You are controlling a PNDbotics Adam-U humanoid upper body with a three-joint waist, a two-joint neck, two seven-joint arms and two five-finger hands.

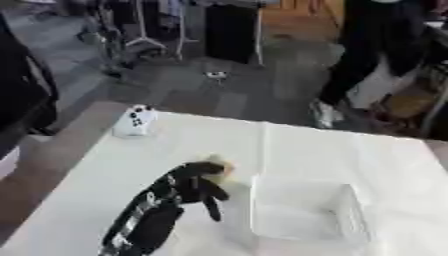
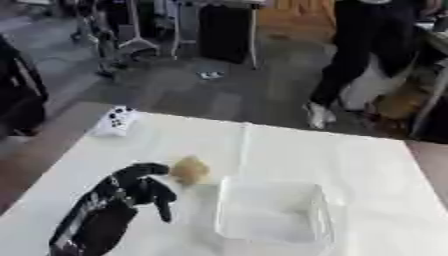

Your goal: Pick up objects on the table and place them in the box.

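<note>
The left robot hand (image 2: 140,187), black with silver joints, reaches in from the lower left over the white worktop (image 2: 350,165). Its fingers are curled, one hanging downward, and they close on nothing. Just beyond its fingertips, on the side away from the robot, lies a small, rounded, pale yellow-tan lump (image 2: 189,170) with a soft, uneven outline; what it is made of I cannot tell. The right eye view shows it beside the hand's upper fingers, very close, and whether they touch cannot be made out; in the left eye view the hand covers most of it.

To the right of the hand, and just beside the lump, stands a clear plastic rectangular box (image 1: 306,210), open at the top, with thin see-through walls and rounded corners.

Well beyond the hand, near the worktop's far left corner, lies a small white box-like device with dark dots (image 1: 135,121).

The worktop is covered in smooth white sheeting with a crease running from front to back. Past it is a grey floor, with dark equipment and metal stands at the back of the room.
</note>
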